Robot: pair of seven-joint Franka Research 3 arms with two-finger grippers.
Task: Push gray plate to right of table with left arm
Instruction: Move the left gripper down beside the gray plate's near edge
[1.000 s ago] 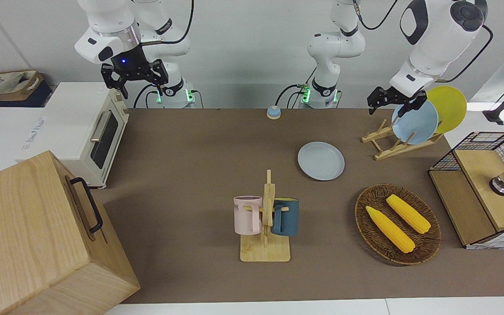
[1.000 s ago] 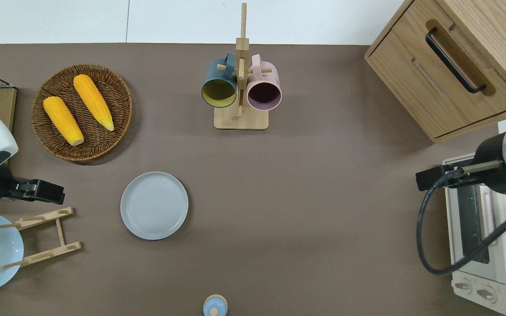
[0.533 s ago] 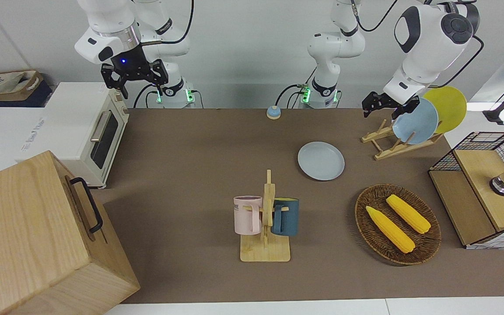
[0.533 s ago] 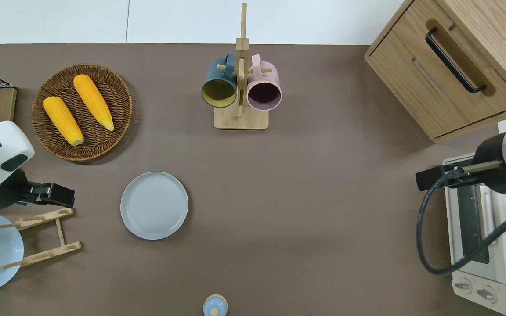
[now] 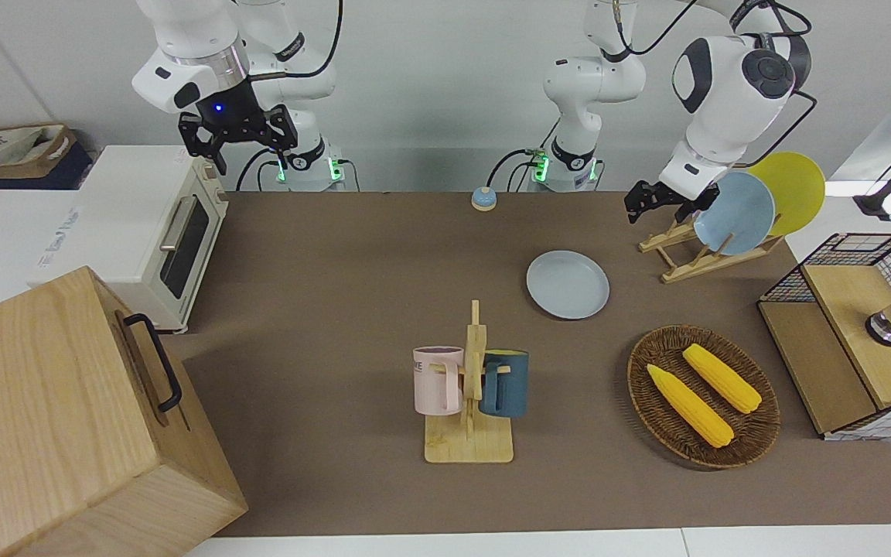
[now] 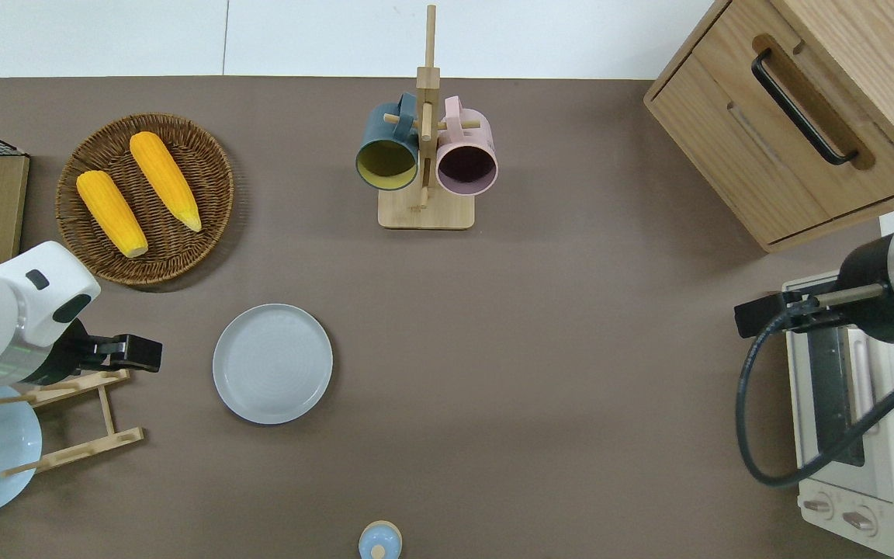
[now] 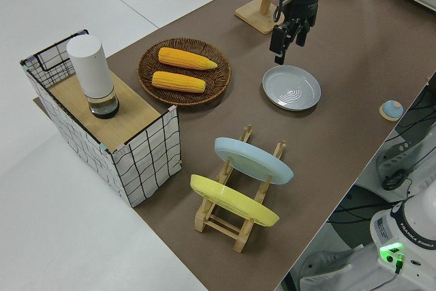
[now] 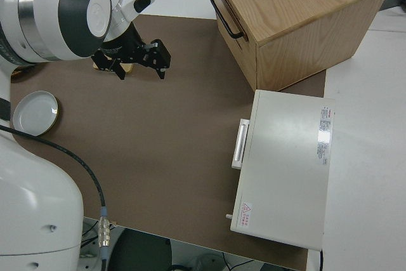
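Note:
The gray plate lies flat on the brown table; it also shows in the overhead view and the left side view. My left gripper is open and empty in the air. It is over the tip of the wooden dish rack, a short way from the plate's rim toward the left arm's end of the table. It does not touch the plate. It also shows in the front view and the left side view. My right arm is parked, its gripper open.
The rack holds a sky-blue plate and a yellow plate. A wicker basket with two corn cobs and a mug stand lie farther from the robots than the gray plate. A wooden cabinet and toaster oven stand at the right arm's end. A small bell is nearest the robots.
My left gripper has moved away from the rack's plates toward the gray plate and come lower. The gray plate and the right arm have not moved.

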